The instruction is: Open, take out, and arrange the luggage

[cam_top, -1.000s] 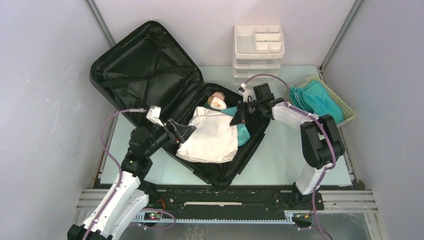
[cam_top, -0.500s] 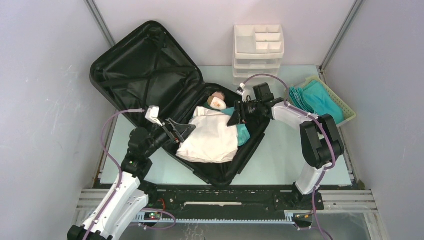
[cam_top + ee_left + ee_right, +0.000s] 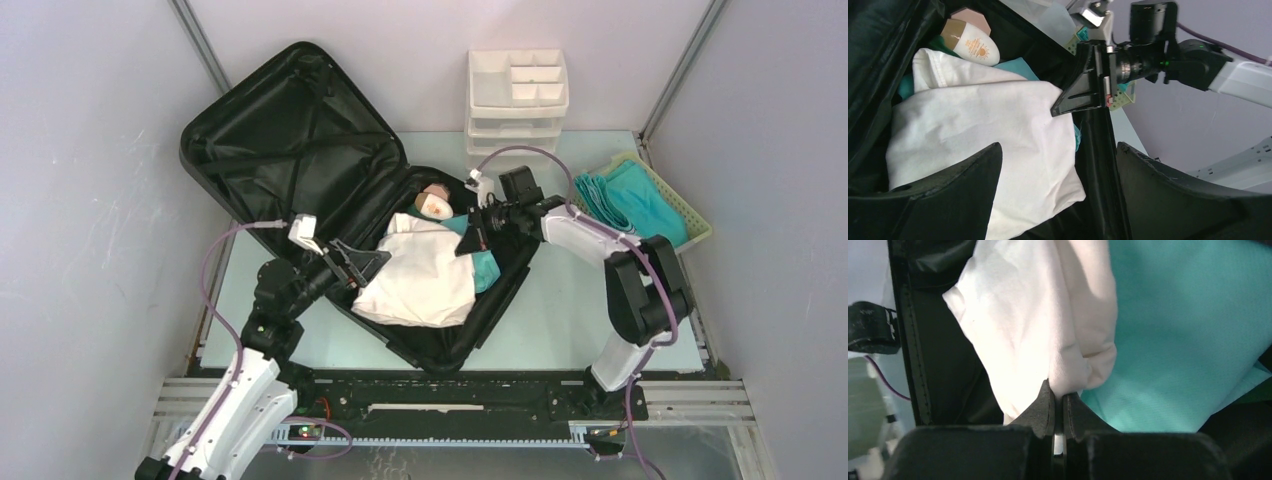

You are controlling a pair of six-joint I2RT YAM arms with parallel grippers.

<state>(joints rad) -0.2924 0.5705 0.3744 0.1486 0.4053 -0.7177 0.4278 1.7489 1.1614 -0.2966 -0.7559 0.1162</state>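
White cloth [image 3: 1048,325] pinched by right gripper [image 3: 1059,400], luggage [image 3: 290,130] open

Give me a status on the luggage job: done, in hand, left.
Done: the luggage lies open, lid back, and teal cloths sit in the yellow basket. In hand: the right gripper is shut on a fold of the white cloth; the left gripper hangs open beside it. Left: the white cloth, a teal cloth under it and a bottle are inside the case.

Left arm [image 3: 245,388] and right arm [image 3: 580,232]: white shells, black joints. Purple cable [image 3: 212,262] loops along each, small white box [image 3: 303,229] at the wrist. Left gripper [image 3: 368,262] has matte black wedge-shaped fingers [image 3: 955,195].
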